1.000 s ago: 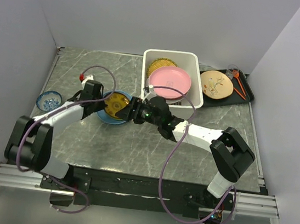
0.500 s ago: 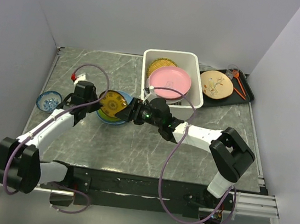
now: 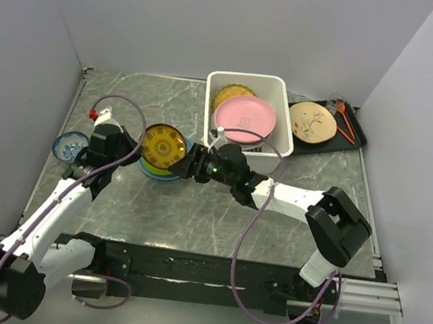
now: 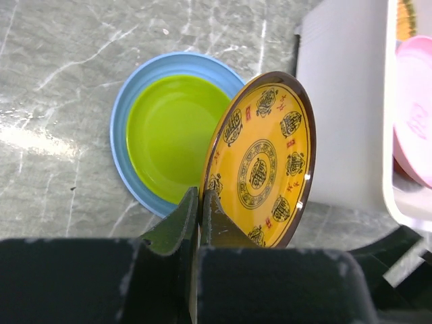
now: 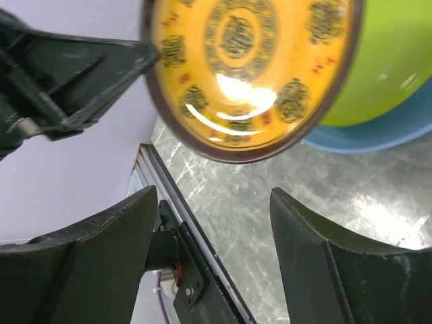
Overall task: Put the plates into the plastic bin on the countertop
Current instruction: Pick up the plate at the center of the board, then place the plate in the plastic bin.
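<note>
Raised off its stack (image 4: 162, 135), yellow plate (image 4: 266, 155) pinched in my left gripper (image 4: 200, 201); right gripper (image 5: 214, 202) gapes; bin (image 3: 286, 87) holds two, four to go

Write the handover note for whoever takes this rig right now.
Left gripper: shut on the rim of the yellow medallion plate, held tilted above the green plate.
Right gripper: open, empty, beside the held plate.
Plastic bin: holds the pink plate and a yellow lattice plate; those are done.
To do: the held plate; the green plate, which sits on the blue plate on the countertop; the cream plate on the black tray.
</note>
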Motion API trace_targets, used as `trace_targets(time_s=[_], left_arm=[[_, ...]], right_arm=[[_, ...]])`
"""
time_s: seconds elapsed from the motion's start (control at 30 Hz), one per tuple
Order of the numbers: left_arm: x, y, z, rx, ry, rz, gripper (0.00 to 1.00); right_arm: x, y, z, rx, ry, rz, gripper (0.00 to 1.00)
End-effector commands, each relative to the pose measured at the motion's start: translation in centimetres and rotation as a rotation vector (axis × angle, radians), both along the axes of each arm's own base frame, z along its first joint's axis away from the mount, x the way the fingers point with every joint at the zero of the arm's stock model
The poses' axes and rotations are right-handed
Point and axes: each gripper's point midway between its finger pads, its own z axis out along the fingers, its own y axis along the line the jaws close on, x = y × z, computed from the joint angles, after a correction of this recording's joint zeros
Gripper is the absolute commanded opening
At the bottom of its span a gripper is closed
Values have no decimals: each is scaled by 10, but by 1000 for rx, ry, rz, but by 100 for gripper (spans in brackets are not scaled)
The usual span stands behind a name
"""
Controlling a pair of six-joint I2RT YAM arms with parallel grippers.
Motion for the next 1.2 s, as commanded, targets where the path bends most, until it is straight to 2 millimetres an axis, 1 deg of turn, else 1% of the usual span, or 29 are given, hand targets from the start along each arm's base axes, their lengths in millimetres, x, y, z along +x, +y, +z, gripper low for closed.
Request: trace_targets(time_s=[0.0,0.03,0.2,0.23,0.27,0.3,0.33,0.4,0.43,0.5,0.67,0.7,0.83,0.97,1.03,1.07,1.13,1.17], left_arm=[[-6,-8,23,-63,-80,-39,1],[-7,-10,23,-69,-86,-51,1],[-13,-23,32,-107,-128,-128,1],[-14,-24,28,-110,-128,-137,1],[-14,-28,30,-119,-136,-157,1],[-15,-28,29,-118,-138,-163,1],[-15,-28,26,-118,-130,-162,1],[-16,-28,21,-114,-120,-163,1],[-16,-29,20,-114,-122,-167,1],[-18,-32,20,-120,-126,-191,1],[-24,-36,23,-138,-138,-217,1],[-26,-37,26,-143,-153,-223,1],[-34,-49,33,-186,-178,-294,1],[-39,-58,31,-209,-162,-352,1],[-40,-62,29,-218,-160,-376,1],[-42,-65,28,-228,-155,-393,1],[-44,-67,25,-232,-146,-402,1],[-45,-68,24,-234,-144,-411,1]], right_arm=[[5,-35,-43,-123,132,-127,75],[4,-38,-45,-123,135,-132,75],[6,-42,-37,-89,121,-147,75],[7,-44,-38,-82,123,-152,75],[6,-44,-36,-63,125,-150,75],[8,-41,-21,-4,88,-147,75],[5,-44,-25,0,97,-147,75],[5,-45,-13,38,75,-148,75],[5,-47,-13,36,74,-155,75],[4,-47,-5,56,61,-156,75],[4,-46,1,63,56,-151,74],[5,-45,3,66,56,-149,74],[2,-42,8,91,54,-132,74],[-2,-41,21,145,27,-110,72],[-4,-40,28,168,11,-97,70],[-5,-39,36,194,-10,-92,69],[-8,-40,40,207,-17,-86,61],[-9,-41,45,217,-29,-81,48]])
